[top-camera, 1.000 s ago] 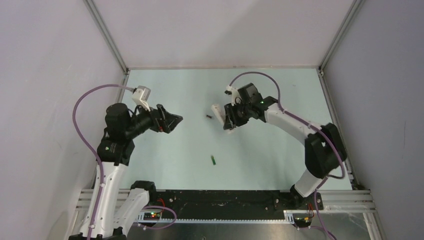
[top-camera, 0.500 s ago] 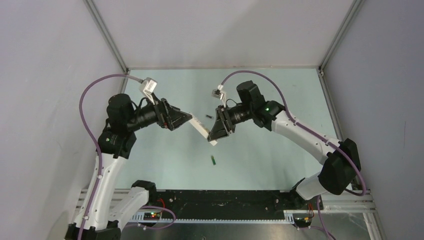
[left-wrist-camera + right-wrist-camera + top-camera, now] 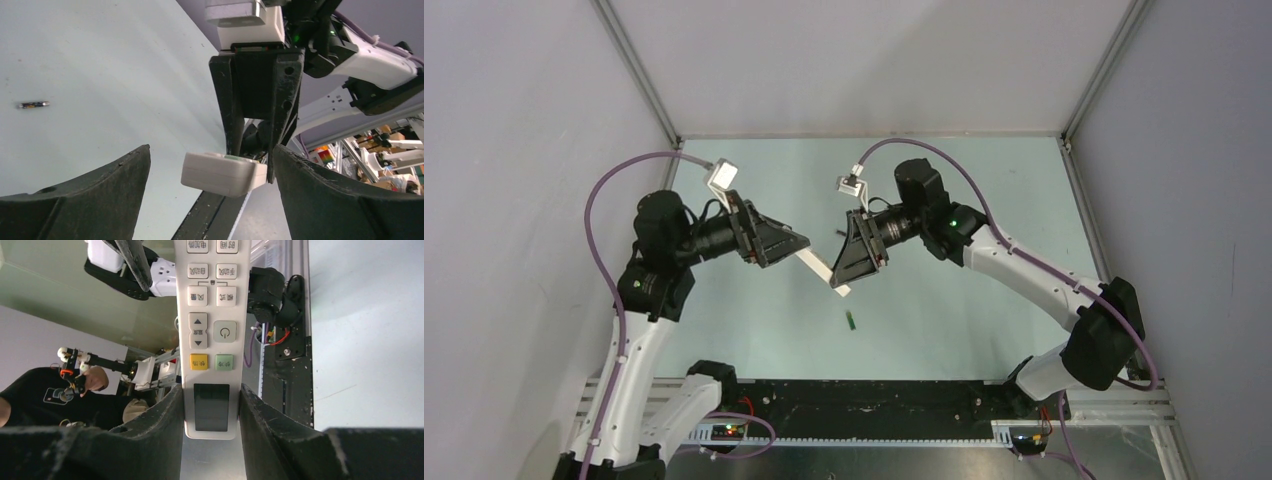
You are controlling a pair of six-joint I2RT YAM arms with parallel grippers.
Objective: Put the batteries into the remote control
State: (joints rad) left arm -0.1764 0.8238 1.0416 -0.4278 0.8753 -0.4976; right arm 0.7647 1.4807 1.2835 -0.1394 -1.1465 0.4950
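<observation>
Your right gripper (image 3: 211, 412) clamps the remote control (image 3: 211, 335) at its display end; free end sits between your left gripper's (image 3: 211, 152) wide-spread fingers, untouched. Walls (image 3: 524, 150) well apart, both sides.

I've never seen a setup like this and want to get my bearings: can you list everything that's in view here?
Remote control: 1, white, held between the arms by its display end.
Blackish battery: 1, dark, loose on the table.
Green battery: 1, green, loose on the table nearer the arm bases.
Table: 1, pale green, under both arms.
Cables: 2, purple, one looping over each arm.
Left arm: 1, black and white, jaws open either side of the remote's free end, not touching.
Right arm: 1, black and white, jaws shut on the remote.
</observation>
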